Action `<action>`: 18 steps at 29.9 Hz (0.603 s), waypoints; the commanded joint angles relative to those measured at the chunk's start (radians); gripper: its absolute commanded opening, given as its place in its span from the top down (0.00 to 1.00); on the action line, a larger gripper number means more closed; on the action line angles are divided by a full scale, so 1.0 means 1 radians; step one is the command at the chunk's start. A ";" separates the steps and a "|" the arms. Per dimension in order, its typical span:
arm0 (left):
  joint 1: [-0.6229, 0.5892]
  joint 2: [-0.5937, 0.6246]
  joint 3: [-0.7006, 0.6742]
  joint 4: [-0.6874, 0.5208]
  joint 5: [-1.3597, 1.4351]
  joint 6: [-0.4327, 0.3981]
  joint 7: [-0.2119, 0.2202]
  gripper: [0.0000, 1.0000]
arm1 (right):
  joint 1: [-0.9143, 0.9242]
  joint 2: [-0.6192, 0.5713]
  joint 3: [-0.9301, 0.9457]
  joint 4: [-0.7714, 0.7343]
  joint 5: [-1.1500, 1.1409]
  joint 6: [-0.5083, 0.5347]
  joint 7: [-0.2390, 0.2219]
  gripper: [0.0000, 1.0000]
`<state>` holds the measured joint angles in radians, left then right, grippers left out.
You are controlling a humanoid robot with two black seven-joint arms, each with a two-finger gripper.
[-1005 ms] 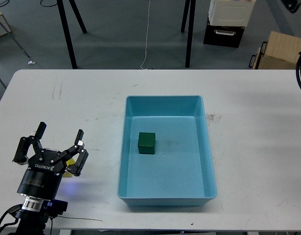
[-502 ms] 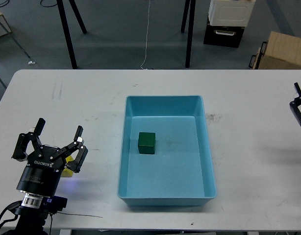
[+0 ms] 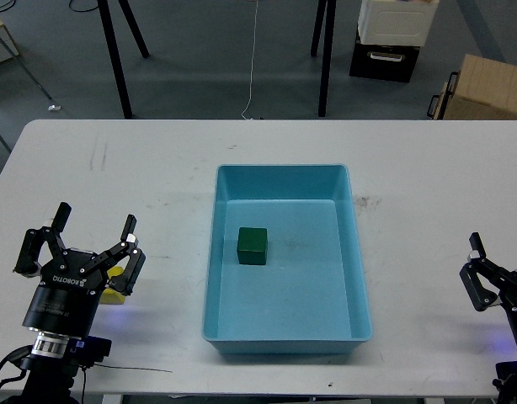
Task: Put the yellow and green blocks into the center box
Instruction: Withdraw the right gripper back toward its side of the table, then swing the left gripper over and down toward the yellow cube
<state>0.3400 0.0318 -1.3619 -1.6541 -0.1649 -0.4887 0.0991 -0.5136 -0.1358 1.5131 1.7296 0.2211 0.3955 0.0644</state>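
The dark green block (image 3: 252, 246) lies inside the light blue tray (image 3: 359, 278), left of its middle. The yellow block (image 3: 115, 285) sits on the white table to the left of the tray, mostly hidden behind my left gripper (image 3: 90, 236). My left gripper is open, its fingers spread, hovering just over and in front of the yellow block. My right gripper (image 3: 477, 273) shows at the right edge, low over the table and away from the tray; only part of it is in view and its jaws cannot be told apart.
The white table (image 3: 157, 177) carries only the tray and the block. Beyond its far edge stand black tripod legs (image 3: 115, 59), a white bin on a black crate (image 3: 393, 34) and a brown wooden cabinet (image 3: 486, 88).
My left gripper has drifted slightly up and left, still open by the yellow block. My right arm has dropped from the upper right edge to the lower right.
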 commanded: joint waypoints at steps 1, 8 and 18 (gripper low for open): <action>-0.007 -0.004 -0.133 0.004 -0.005 0.000 -0.064 0.00 | -0.014 -0.022 -0.001 0.001 -0.002 -0.018 0.000 0.00; -0.225 0.163 -0.253 0.135 -0.001 0.000 -0.076 0.00 | -0.037 -0.104 0.013 0.001 -0.002 -0.024 0.000 0.00; -0.524 0.722 0.022 0.131 0.030 0.000 -0.075 0.00 | -0.008 0.011 -0.002 -0.004 -0.014 -0.030 -0.002 0.00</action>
<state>-0.0902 0.6009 -1.4664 -1.5193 -0.1452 -0.4887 0.0245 -0.5282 -0.1502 1.5159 1.7271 0.2091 0.3692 0.0639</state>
